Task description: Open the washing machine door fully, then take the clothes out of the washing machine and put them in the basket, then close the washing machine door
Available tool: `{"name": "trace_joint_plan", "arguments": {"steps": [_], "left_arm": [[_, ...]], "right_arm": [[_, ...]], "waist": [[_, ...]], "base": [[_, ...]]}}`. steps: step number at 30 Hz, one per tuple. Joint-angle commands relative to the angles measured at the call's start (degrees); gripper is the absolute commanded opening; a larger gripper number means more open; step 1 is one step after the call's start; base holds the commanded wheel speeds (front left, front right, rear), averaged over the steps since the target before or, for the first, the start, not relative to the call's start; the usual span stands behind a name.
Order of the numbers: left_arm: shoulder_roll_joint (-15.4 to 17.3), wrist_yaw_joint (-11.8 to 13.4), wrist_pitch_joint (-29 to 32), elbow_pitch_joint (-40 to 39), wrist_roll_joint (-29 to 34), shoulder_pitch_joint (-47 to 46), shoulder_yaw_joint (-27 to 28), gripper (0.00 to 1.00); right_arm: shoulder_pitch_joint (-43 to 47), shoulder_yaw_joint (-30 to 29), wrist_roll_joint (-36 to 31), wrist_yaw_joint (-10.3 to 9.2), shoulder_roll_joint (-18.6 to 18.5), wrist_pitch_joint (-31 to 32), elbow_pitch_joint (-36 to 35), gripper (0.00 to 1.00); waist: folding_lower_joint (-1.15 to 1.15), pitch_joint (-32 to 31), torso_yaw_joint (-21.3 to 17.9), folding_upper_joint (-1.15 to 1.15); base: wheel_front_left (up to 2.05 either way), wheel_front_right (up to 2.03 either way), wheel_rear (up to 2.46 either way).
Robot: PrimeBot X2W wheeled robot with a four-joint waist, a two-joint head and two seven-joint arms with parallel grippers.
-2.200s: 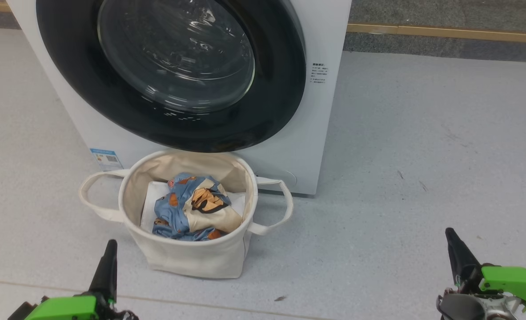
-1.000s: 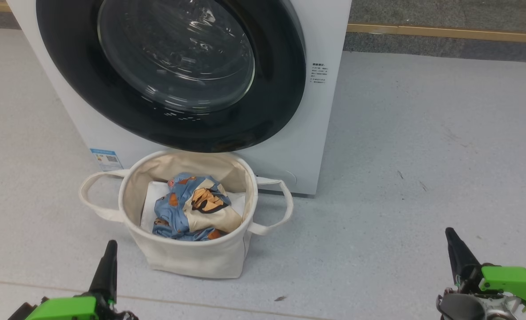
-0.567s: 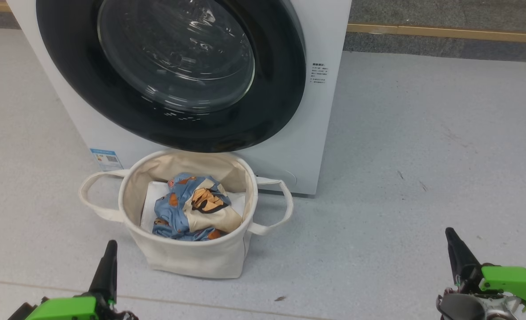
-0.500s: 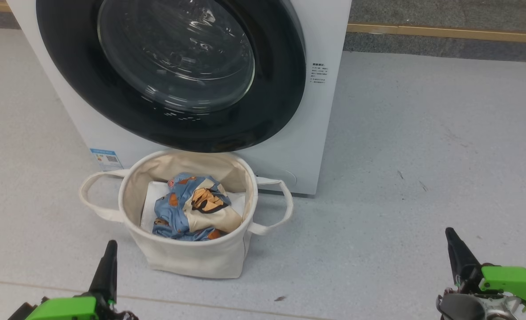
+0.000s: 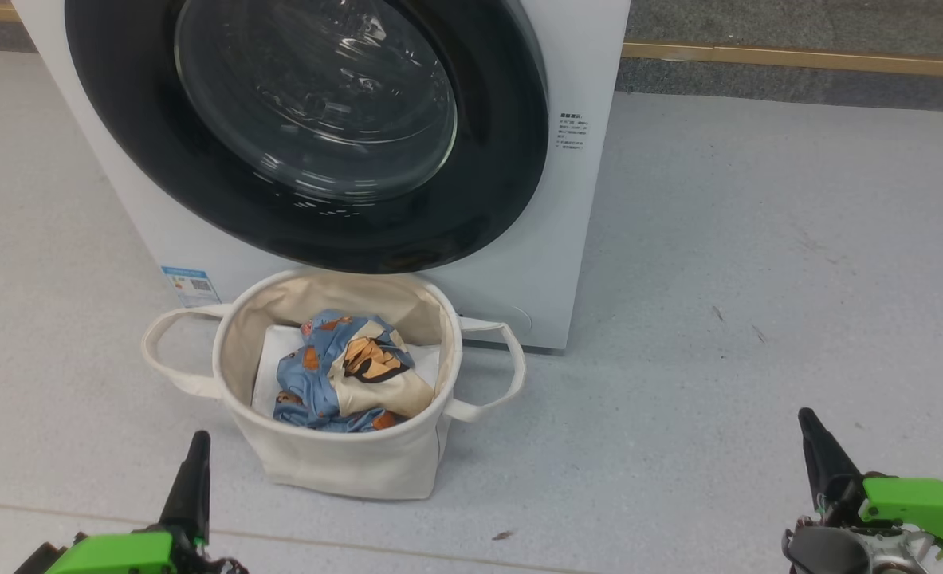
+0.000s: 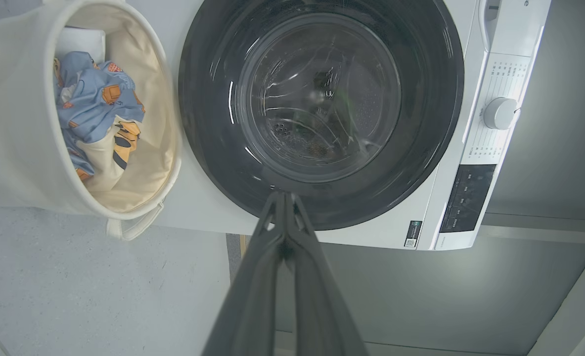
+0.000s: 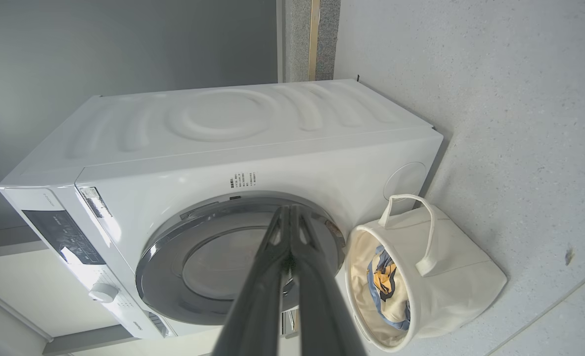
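Inside the basket (image 5: 351,466), clothes (image 5: 312,379) as before

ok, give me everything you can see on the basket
The basket is a round, soft tub of cream canvas-like cloth with two loop handles, one on each side. It stands upright and open-topped on the grey floor, right in front of the washing machine, below the lower rim of the closed door. Whether it touches the machine can't be told. Inside lie the blue bear-print clothes, bunched on a flat white folded sheet.
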Motion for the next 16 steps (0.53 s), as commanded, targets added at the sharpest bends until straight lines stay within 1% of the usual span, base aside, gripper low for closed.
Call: {"name": "trace_joint_plan", "arguments": {"steps": [1, 16], "left_arm": [[0.31, -0.4, 0.46, -2.16, -0.22, -1.37, 1.94, 0.0], [0.31, -0.4, 0.46, -2.17, -0.23, -1.37, 1.93, 0.0]], "right_arm": [[-0.86, 1.1, 0.3, 0.0, -0.32, 0.43, -2.17, 0.0], [-0.86, 1.1, 0.31, 0.0, -0.32, 0.43, -2.17, 0.0]], "waist": [[0.0, 0.0, 0.0, 0.0], [0.0, 0.0, 0.0, 0.0]], "base": [[0.0, 0.0, 0.0], [0.0, 0.0, 0.0]]}}
